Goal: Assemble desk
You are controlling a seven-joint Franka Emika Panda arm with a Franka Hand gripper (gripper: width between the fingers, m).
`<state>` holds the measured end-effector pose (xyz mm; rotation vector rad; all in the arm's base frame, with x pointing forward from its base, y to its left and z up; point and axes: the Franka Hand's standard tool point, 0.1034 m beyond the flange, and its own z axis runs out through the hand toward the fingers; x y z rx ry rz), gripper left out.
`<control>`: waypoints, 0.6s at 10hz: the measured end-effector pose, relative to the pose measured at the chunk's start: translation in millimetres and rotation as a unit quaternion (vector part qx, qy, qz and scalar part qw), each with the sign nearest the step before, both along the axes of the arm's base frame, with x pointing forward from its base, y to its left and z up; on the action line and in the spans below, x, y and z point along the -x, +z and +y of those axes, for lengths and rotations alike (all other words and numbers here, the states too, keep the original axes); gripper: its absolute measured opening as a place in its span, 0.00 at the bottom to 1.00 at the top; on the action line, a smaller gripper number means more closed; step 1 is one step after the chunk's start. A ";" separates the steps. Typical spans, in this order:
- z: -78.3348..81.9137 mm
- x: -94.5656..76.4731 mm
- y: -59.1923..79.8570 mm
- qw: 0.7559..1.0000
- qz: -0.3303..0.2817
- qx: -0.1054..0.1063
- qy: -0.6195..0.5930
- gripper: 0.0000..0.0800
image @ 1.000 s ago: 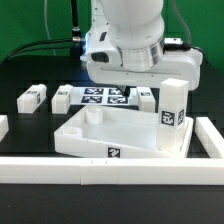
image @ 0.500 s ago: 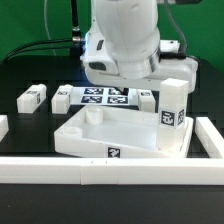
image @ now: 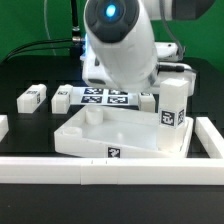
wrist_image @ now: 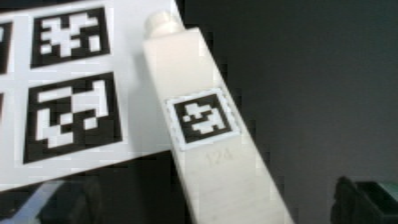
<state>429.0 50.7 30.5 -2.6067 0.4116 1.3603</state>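
claw [wrist_image: 205, 205] hanging wide, gripping nothing, over white square tagged post leg [wrist_image: 210, 130] lying just beside marker board [wrist_image: 63, 90]; second such leg [image: 172, 108] standing upright in corner of white rectangular rimmed tray top [image: 100, 142].

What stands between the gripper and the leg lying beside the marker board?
Nothing visible does. In the wrist view the leg lies bare on the dark table, close along the marker board, with nothing on it or over it. Only the board's edge is near.

White rounded arm [image: 122, 55], blue light [image: 110, 12]
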 end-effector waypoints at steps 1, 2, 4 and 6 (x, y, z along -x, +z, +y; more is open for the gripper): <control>0.6 -2.7 -3.4 1.000 -0.010 0.002 0.001 0.81; 3.9 0.6 -4.5 1.000 -0.016 0.001 0.004 0.81; 6.4 6.0 -6.5 1.000 0.005 -0.006 0.005 0.81; 5.1 4.1 -8.6 1.000 0.000 -0.004 0.005 0.81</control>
